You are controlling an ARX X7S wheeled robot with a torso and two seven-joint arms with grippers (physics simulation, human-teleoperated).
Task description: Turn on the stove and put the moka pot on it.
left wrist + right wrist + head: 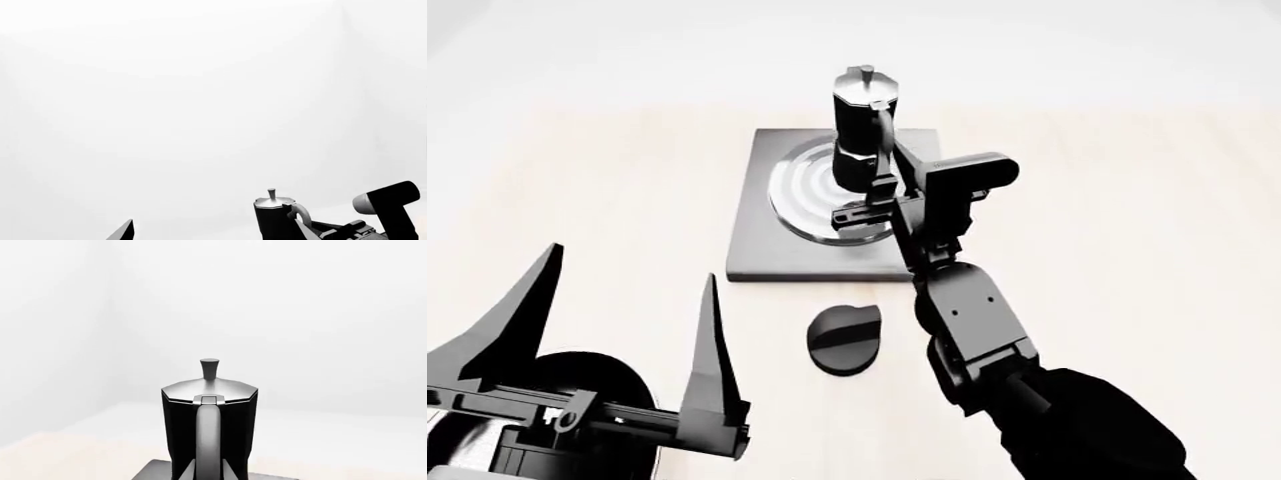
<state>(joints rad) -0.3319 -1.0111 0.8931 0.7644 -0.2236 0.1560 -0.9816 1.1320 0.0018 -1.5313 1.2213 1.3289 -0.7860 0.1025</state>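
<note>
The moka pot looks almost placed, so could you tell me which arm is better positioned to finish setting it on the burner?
The right. Its hand is at the moka pot handle over the stove, while the left hand hangs open, nearer the robot.

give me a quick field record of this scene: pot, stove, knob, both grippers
moka pot: upright on the burner's far part, handle toward the robot
stove: grey slab, ringed burner under the pot
knob: on the table, apart from the slab's near edge
right gripper: at the pot's handle; grip hidden
left gripper: open, empty, near left, over a dark round object
table: pale wood
</note>
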